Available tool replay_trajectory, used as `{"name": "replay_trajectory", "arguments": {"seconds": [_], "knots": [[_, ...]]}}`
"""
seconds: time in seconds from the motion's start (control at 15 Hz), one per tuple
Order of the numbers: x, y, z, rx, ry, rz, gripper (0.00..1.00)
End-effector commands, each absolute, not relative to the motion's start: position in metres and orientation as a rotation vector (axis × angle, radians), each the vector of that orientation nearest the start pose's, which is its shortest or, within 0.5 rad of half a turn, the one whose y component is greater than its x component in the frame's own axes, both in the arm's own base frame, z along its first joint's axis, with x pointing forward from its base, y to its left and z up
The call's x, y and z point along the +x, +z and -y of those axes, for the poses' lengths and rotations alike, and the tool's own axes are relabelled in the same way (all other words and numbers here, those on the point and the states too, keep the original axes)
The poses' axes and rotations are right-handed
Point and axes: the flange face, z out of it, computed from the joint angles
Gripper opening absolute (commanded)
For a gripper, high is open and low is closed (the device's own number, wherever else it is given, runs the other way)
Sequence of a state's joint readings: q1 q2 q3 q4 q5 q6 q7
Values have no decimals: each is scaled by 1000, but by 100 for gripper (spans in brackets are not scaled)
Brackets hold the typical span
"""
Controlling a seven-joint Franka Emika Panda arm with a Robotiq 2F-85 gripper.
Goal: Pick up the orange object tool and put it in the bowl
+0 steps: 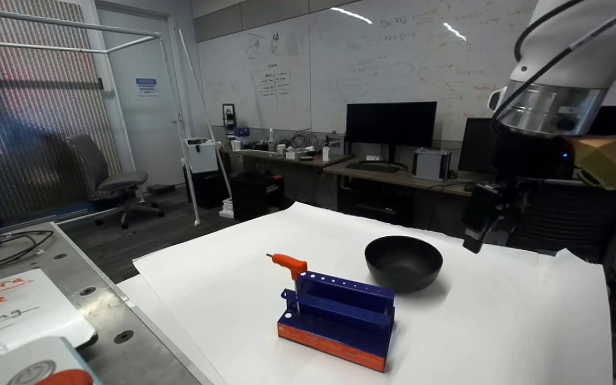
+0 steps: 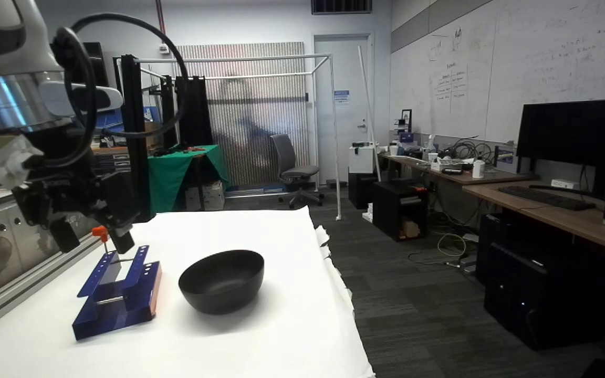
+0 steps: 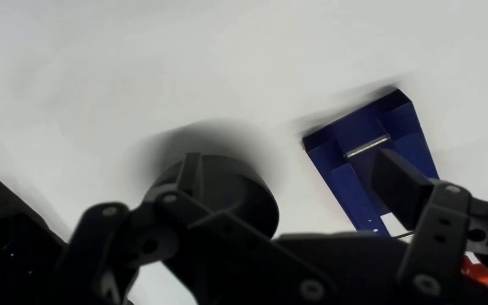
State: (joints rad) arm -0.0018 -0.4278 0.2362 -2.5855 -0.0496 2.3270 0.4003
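Note:
The orange tool (image 1: 290, 263) has an orange handle and a thin metal shaft that stands in the end of the blue rack. It also shows in an exterior view (image 2: 101, 232) and partly in the wrist view (image 3: 478, 272), where a finger covers some of it. The black bowl (image 1: 403, 266) stands beside the rack; it also shows in an exterior view (image 2: 222, 283) and the wrist view (image 3: 248, 197). My gripper (image 2: 95, 242) is open and empty, raised above the table. In the wrist view its fingers (image 3: 288, 169) are wide apart, one over the bowl, one over the rack.
The blue rack (image 1: 340, 313) with an orange base stands on the white-covered table (image 1: 222, 289); it also shows in the wrist view (image 3: 350, 186). A metal bench (image 1: 99, 305) runs along the table's edge. Desks with monitors (image 1: 391, 124) stand behind.

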Motion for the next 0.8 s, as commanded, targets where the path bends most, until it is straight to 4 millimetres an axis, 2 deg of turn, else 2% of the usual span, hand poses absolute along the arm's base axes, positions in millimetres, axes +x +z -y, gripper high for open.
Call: {"name": "replay_trajectory", "arguments": {"seconds": [0.0,0.13,0.4,0.73], "knots": [[454,426,-133,-3175,-295,-225,100],[481,423,-156,-3154,-315,-200,100],[538,398,-199,-3165,-322,-84,100],[585,365,-249,-3166,-243,57,100]]}}
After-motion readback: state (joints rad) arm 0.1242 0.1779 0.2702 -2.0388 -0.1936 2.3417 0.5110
